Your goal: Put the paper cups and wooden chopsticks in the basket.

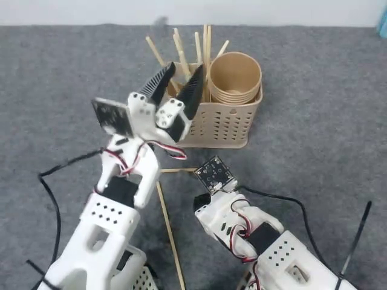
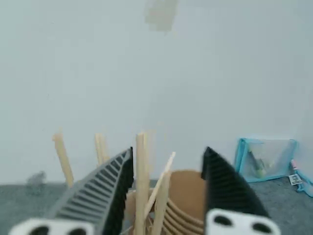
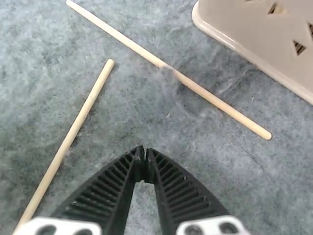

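Note:
A beige perforated basket (image 1: 225, 124) stands at the back centre and holds a stack of brown paper cups (image 1: 234, 75) and several upright wooden chopsticks (image 1: 181, 51). My left gripper (image 1: 179, 81) hangs open over the basket's left part. In the left wrist view its fingers (image 2: 105, 191) straddle standing chopsticks (image 2: 142, 181) beside the cups (image 2: 188, 205). Two chopsticks lie on the carpet: a long one (image 1: 170, 232) and a short-looking one (image 1: 178, 170) by the basket's front. My right gripper (image 3: 145, 149) is shut and empty, low over the carpet, near both loose chopsticks (image 3: 166, 68) (image 3: 73, 137) and the basket's corner (image 3: 254, 29).
Grey carpet covers the table. Black cables (image 1: 51, 199) trail at the left and another (image 1: 357, 241) at the right. A blue-edged clear pouch (image 2: 266, 159) lies at the far right by the wall.

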Controlling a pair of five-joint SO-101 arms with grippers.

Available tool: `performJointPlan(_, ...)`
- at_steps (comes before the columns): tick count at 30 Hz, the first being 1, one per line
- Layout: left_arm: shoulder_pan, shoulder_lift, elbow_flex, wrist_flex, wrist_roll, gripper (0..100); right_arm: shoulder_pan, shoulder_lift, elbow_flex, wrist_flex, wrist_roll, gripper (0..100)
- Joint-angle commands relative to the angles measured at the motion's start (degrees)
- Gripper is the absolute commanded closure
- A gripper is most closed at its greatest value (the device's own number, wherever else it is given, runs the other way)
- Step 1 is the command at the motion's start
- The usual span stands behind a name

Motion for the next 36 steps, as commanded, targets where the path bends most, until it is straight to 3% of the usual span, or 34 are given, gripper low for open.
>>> performJointPlan(1,-3.8,0.2,-10.3,11.0,4.2,74,0.8,0.7,-0.7,-0.7,1.1,99.2)
performJointPlan(6,-12.1,0.2,-25.9,27.4,9.8,74,0.8,0.7,-0.7,-0.7,1.1,99.2)
performJointPlan(11,-21.5,0.2,-38.0,51.1,11.0,74,0.8,0.7,-0.7,-0.7,2.6,99.2)
performJointPlan(14,-26.6,0.2,-40.7,62.7,11.0,74,0.8,0.7,-0.7,-0.7,3.2,99.2)
performJointPlan(18,-36.1,0.2,-37.3,72.0,11.0,74,0.8,0.7,-0.7,-0.7,3.4,99.2)
performJointPlan(21,-43.4,0.2,-30.3,71.6,11.0,74,0.8,0.7,-0.7,-0.7,3.4,99.2)
performJointPlan(26,-53.3,0.2,-15.6,62.2,10.9,74,0.8,0.7,-0.7,-0.7,3.4,99.2)
performJointPlan(32,-58.9,0.2,3.2,50.5,9.3,74,0.8,0.7,-0.7,-0.9,3.8,99.2)
performJointPlan(36,-60.7,0.2,11.5,43.0,7.2,74,0.8,0.6,-0.9,0.6,9.8,99.2)
